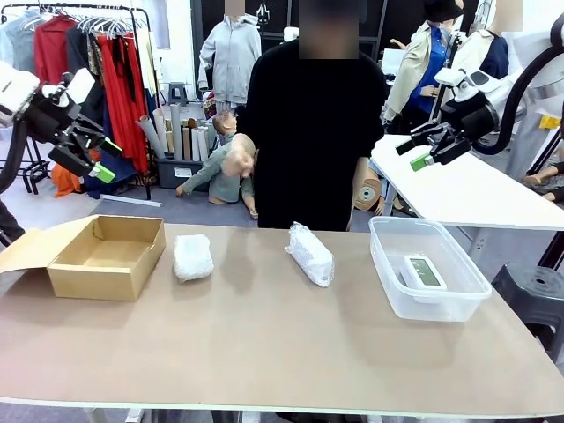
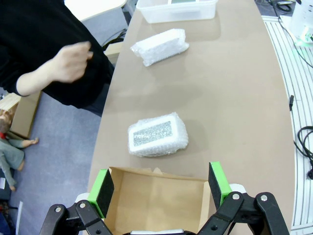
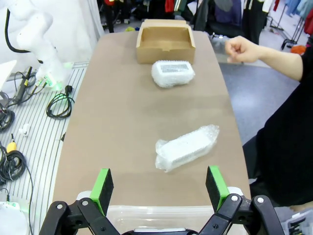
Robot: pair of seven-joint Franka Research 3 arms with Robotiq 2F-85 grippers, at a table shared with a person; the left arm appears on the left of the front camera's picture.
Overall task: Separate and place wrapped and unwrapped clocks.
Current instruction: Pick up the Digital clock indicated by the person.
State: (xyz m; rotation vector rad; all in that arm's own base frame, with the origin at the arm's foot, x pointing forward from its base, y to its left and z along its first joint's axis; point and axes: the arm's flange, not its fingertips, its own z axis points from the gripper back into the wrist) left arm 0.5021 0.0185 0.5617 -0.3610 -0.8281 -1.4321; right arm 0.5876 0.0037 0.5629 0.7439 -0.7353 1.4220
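Observation:
Two bubble-wrapped clocks lie on the brown table: a squat one (image 1: 193,257) (image 2: 157,135) (image 3: 172,73) beside the cardboard box, and a longer one (image 1: 311,253) (image 2: 160,46) (image 3: 186,147) near the middle. The bare white clock (image 1: 424,271) with a grey screen lies inside the clear plastic tub (image 1: 441,304) (image 2: 177,14). My left gripper (image 1: 99,159) (image 2: 159,187) hangs open high above the box. On the far right, my right gripper (image 1: 421,150) (image 3: 159,185) is raised above the tub, open too. Neither holds anything.
An open brown cardboard box (image 1: 107,256) (image 2: 156,200) (image 3: 165,40) sits at the table's left end, flap folded out. A person in black stands at the far side, one hand (image 1: 239,157) (image 2: 73,61) (image 3: 240,49) raised in a loose fist. A white table (image 1: 476,189) stands behind right.

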